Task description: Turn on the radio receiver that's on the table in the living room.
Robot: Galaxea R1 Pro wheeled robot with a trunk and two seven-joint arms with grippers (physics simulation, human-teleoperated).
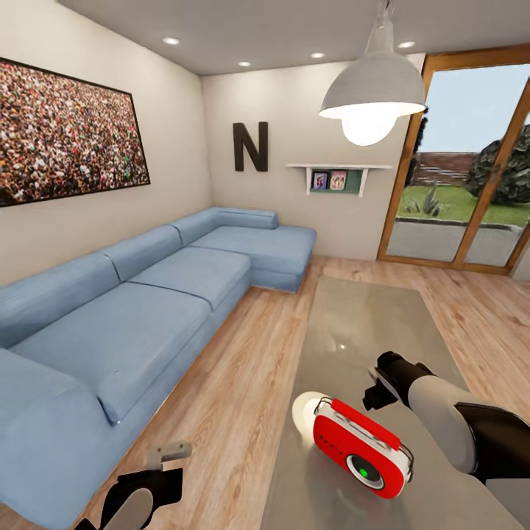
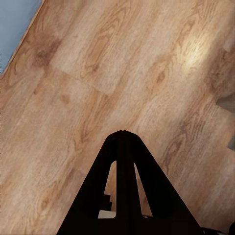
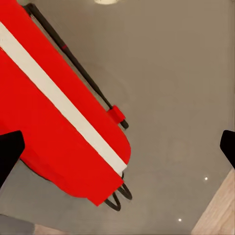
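The radio receiver, a small red box with white trim, stands on the near end of the glossy grey table. A green dot shows in its round dark dial. My right gripper hovers just beyond the radio's top. In the right wrist view it is open, with its dark fingertips wide apart over the radio and the tabletop. My left gripper hangs low over the wood floor, left of the table. Its fingers are pressed together with nothing between them.
A long blue L-shaped sofa runs along the left wall, with a strip of wood floor between it and the table. A white pendant lamp hangs over the table. Glass doors stand at the back right.
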